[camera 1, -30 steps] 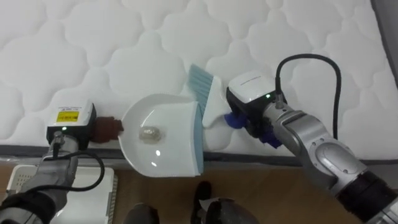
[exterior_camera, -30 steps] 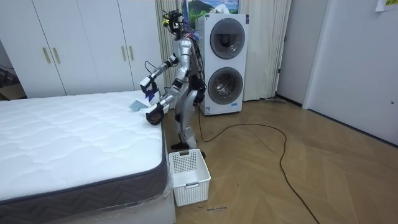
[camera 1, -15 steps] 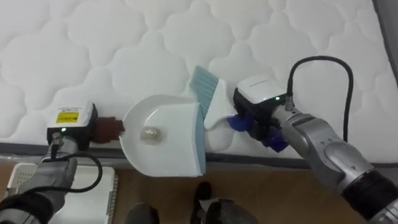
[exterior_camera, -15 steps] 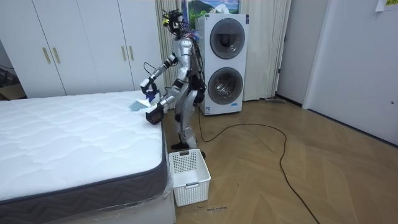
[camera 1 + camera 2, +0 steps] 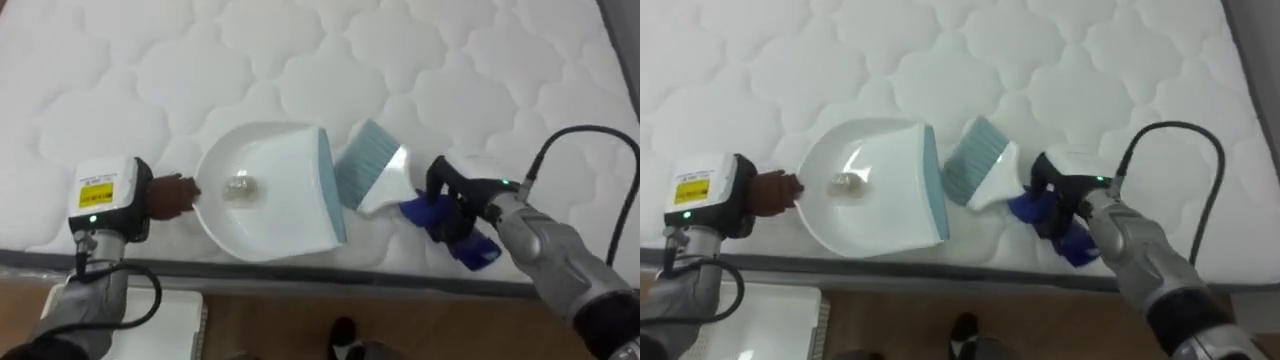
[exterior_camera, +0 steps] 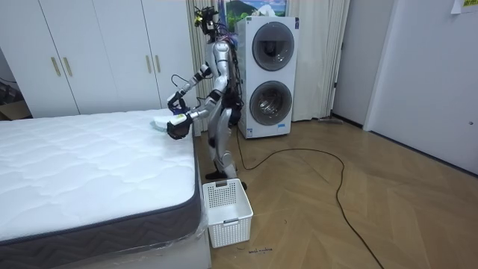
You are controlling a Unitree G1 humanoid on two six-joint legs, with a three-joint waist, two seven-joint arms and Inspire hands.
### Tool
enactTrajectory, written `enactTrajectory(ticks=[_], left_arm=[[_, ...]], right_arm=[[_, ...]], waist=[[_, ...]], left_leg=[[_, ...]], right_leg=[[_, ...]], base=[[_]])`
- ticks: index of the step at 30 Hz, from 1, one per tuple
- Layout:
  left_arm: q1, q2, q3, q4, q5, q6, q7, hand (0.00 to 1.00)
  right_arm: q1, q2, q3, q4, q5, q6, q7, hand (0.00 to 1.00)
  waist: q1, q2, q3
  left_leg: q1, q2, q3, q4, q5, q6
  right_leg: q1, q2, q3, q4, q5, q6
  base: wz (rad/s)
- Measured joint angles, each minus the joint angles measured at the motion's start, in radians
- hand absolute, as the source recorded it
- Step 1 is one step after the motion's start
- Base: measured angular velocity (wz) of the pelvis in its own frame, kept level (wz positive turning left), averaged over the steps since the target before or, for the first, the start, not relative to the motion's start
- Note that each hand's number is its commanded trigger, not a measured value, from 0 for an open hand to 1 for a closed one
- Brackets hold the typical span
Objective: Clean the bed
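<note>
Left eye view: at the edge of the bed (image 5: 450, 70) the dustpan (image 5: 270, 190), a scrap (image 5: 238, 185) inside, is gripped by the curled left hand (image 5: 140, 197), its lip turned to the brush (image 5: 370, 170) clasped in the right hand (image 5: 465, 200) for sweeping debris in.

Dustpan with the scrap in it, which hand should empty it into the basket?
Left hand, probably: it grips the dustpan handle, basket below that side; right hand holds the brush.
</note>
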Motion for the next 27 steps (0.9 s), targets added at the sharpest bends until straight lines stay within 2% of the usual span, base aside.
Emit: enactTrajectory(ticks=[2,4,5,6,7,9,11,13,15,18,20,22,24,27], left_arm=[[0.039,-0.026,0.022,-0.024,-0.001,0.002,0.009,1.0],[0.097,-0.037,0.024,-0.101,0.001,-0.002,0.008,1.0],[0.107,-0.037,0.026,-0.12,0.002,-0.002,0.008,1.0],[0.125,-0.04,0.032,-0.152,0.001,-0.002,0.007,1.0],[0.132,-0.041,0.036,-0.166,0.001,-0.001,0.007,1.0],[0.169,-0.041,0.063,-0.238,0.0,-0.001,0.0,1.0],[0.195,-0.048,0.084,-0.283,-0.001,-0.007,-0.001,1.0],[0.234,-0.055,0.114,-0.311,-0.003,-0.007,0.0,1.0],[0.264,-0.054,0.126,-0.331,-0.006,-0.007,0.0,1.0],[0.278,-0.056,0.126,-0.333,-0.028,-0.009,-0.006,1.0],[0.287,-0.058,0.129,-0.333,-0.04,-0.009,-0.009,1.0],[0.299,-0.07,0.133,-0.333,-0.039,-0.01,-0.022,1.0],[0.311,-0.085,0.15,-0.333,-0.039,-0.02,-0.026,1.0],[0.315,-0.107,0.161,-0.334,-0.042,-0.02,-0.046,1.0]], right_arm=[[0.025,0.001,-0.043,0.014,0.078,0.002,-0.017,1.0],[0.075,0.002,-0.104,0.02,0.171,0.01,-0.048,1.0],[0.085,0.003,-0.118,0.019,0.184,0.014,-0.054,0.21],[0.105,0.012,-0.152,0.018,0.194,0.02,-0.063,0.0],[0.114,0.016,-0.17,0.016,0.198,0.02,-0.068,0.0],[0.139,0.027,-0.217,-0.002,0.271,0.02,-0.091,0.0],[0.19,0.033,-0.249,-0.038,0.332,0.012,-0.132,0.0],[0.223,0.044,-0.258,-0.064,0.406,0.01,-0.175,0.0],[0.236,0.049,-0.258,-0.072,0.448,-0.001,-0.199,0.0],[0.236,0.055,-0.261,-0.072,0.5,-0.011,-0.242,0.0],[0.227,0.07,-0.281,-0.072,0.513,-0.016,-0.254,0.0],[0.22,0.087,-0.298,-0.047,0.574,-0.039,-0.281,0.0],[0.225,0.095,-0.309,-0.047,0.595,-0.039,-0.286,0.0],[0.238,0.101,-0.327,-0.047,0.605,-0.037,-0.313,0.0]], waist=[[-0.004,0.013,-0.0076],[-0.02,0.033,-0.0195],[-0.026,0.036,-0.0216],[-0.037,0.045,-0.0308],[-0.041,0.048,-0.0327],[-0.042,0.057,-0.0392],[-0.039,0.065,-0.0469],[-0.033,0.062,-0.0508],[-0.034,0.059,-0.0537],[-0.029,0.047,-0.0608],[-0.026,0.04,-0.0617],[-0.026,0.031,-0.0598],[-0.02,0.028,-0.0581],[-0.029,0.028,-0.0571]], left_leg=[[0.041,-0.007,-0.013,-0.038,0.005,0.002],[0.093,-0.026,-0.056,-0.088,0.019,0.006],[0.103,-0.029,-0.064,-0.098,0.022,0.008],[0.125,-0.04,-0.085,-0.118,0.03,0.008],[0.137,-0.044,-0.091,-0.127,0.035,0.009],[0.179,-0.064,-0.131,-0.158,0.051,0.014],[0.221,-0.075,-0.164,-0.192,0.061,0.014],[0.284,-0.081,-0.187,-0.242,0.076,0.013],[0.3,-0.087,-0.225,-0.252,0.08,0.01],[0.301,-0.093,-0.27,-0.252,0.094,0.0],[0.303,-0.093,-0.296,-0.266,0.105,-0.007],[0.308,-0.091,-0.293,-0.271,0.114,-0.015],[0.294,-0.086,-0.289,-0.257,0.117,-0.019],[0.247,-0.084,-0.287,-0.224,0.122,-0.029]], right_leg=[[0.041,-0.009,0.003,-0.014,-0.008,0.012],[0.103,-0.013,0.006,-0.04,-0.023,0.033],[0.117,-0.011,0.018,-0.042,-0.029,0.04],[0.145,-0.009,0.033,-0.054,-0.039,0.053],[0.158,-0.01,0.04,-0.056,-0.044,0.059],[0.208,-0.024,0.042,-0.058,-0.069,0.076],[0.266,-0.025,0.048,-0.085,-0.078,0.088],[0.321,-0.025,0.075,-0.094,-0.09,0.101],[0.356,-0.025,0.071,-0.11,-0.102,0.106],[0.38,-0.026,0.058,-0.123,-0.111,0.107],[0.398,-0.025,0.041,-0.138,-0.111,0.106],[0.438,-0.015,0.036,-0.169,-0.113,0.103],[0.45,-0.008,0.028,-0.179,-0.118,0.096],[0.458,-0.007,-0.02,-0.176,-0.134,0.086]], base=[[0.18],[0.6],[0.81],[0.65],[0.71],[0.59],[0.62],[0.5],[0.56],[0.52],[0.53],[0.64],[0.56],[0.74]])
